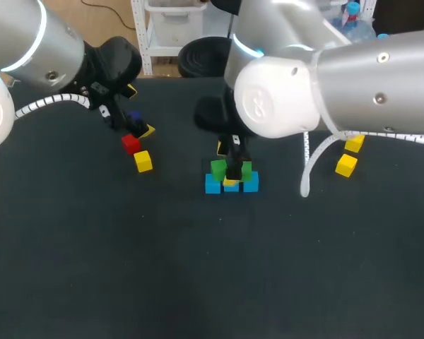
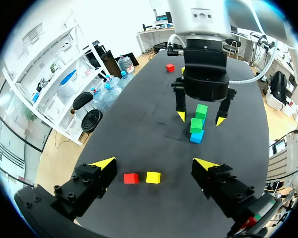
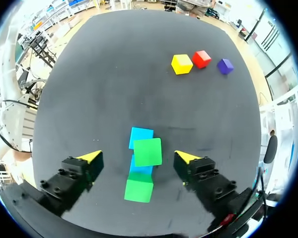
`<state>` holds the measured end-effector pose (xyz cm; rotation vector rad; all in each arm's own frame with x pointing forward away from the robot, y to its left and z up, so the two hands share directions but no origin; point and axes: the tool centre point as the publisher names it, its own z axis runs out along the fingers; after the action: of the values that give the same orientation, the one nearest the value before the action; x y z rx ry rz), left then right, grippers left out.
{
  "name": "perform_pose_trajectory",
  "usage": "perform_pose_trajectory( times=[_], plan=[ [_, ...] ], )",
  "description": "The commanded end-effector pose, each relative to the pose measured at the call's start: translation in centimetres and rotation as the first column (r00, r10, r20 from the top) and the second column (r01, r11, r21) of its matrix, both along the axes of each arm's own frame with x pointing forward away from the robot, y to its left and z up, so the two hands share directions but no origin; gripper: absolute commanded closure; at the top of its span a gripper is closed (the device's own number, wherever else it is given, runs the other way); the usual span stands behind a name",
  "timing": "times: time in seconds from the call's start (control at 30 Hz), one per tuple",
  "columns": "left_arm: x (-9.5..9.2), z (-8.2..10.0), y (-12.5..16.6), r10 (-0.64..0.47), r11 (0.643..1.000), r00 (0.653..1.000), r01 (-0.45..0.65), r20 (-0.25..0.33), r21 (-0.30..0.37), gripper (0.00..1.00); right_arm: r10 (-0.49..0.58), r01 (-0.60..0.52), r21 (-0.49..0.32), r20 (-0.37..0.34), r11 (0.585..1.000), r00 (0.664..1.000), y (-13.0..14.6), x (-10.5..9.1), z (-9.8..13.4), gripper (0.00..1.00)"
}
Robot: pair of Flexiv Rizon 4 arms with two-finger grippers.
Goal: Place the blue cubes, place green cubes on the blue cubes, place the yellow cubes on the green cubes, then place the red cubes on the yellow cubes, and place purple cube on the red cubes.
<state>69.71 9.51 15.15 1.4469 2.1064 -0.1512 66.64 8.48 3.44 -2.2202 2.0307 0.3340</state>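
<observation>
The right gripper point(image 1: 231, 166) hangs over the cube group near the centre of the table point(image 1: 198, 282). Its fingers are spread wide and touch nothing.

The group consists of three blue cubes point(image 1: 213, 185) set side by side. The long axis of the row runs from 9 o'clock to 3 o'clock in the head view. The two green cubes point(image 1: 218, 169) rest on the row of blue cubes. The right gripper's fingers stand at 12 o'clock and 6 o'clock of the row, one on each long side. In the right wrist view the farther green cube appears offset on the blue cubes, though the angle leaves this uncertain.

The left gripper point(image 2: 154, 163) is at 10 o'clock from the group, with its fingers fully parted. A red cube point(image 2: 131, 178) and a yellow cube point(image 2: 153, 177) lie on the table between its fingers, just beside each other. Neither finger touches them. A purple cube point(image 3: 225, 66) lies just beside the red cube, in line with both.

Two more yellow cubes point(image 1: 346, 165) lie at 3 o'clock from the group, well apart from it.
</observation>
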Motion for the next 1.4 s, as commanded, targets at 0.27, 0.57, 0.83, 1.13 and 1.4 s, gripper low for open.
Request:
perform_pose_trajectory(
  times=[0.27, 0.57, 0.83, 1.13, 1.4],
  plan=[
    [0.17, -0.06, 0.08, -0.005, 1.0, 1.0, 0.005, -0.001, -0.003, 0.0, -0.008, 0.008, -0.003, -0.009, 1.0, 1.0, -0.05, 0.03, -0.04, 0.36],
    [0.17, -0.06, 0.08, -0.005, 1.0, 1.0, 0.005, -0.001, -0.003, 0.0, -0.015, 0.015, -0.002, -0.013, 1.0, 1.0, -0.12, -0.09, -0.03, 0.49],
    [0.17, -0.06, 0.08, -0.005, 1.0, 1.0, 0.005, -0.001, -0.003, 0.0, -0.02, 0.02, -0.002, -0.017, 1.0, 1.0, -0.25, -0.33, -0.07, 0.5],
    [0.17, -0.06, 0.08, -0.005, 1.0, 1.0, 0.005, -0.001, -0.003, 0.0, -0.026, 0.026, -0.009, -0.011, 1.0, 1.0, -0.68, -0.2, -0.12, 0.52],
    [0.17, -0.06, 0.08, -0.005, 1.0, 1.0, 0.005, -0.001, -0.003, 0.0, -0.024, 0.024, -0.005, -0.012, 1.0, 1.0, -0.76, -0.14, -0.14, 0.0]
  ],
)
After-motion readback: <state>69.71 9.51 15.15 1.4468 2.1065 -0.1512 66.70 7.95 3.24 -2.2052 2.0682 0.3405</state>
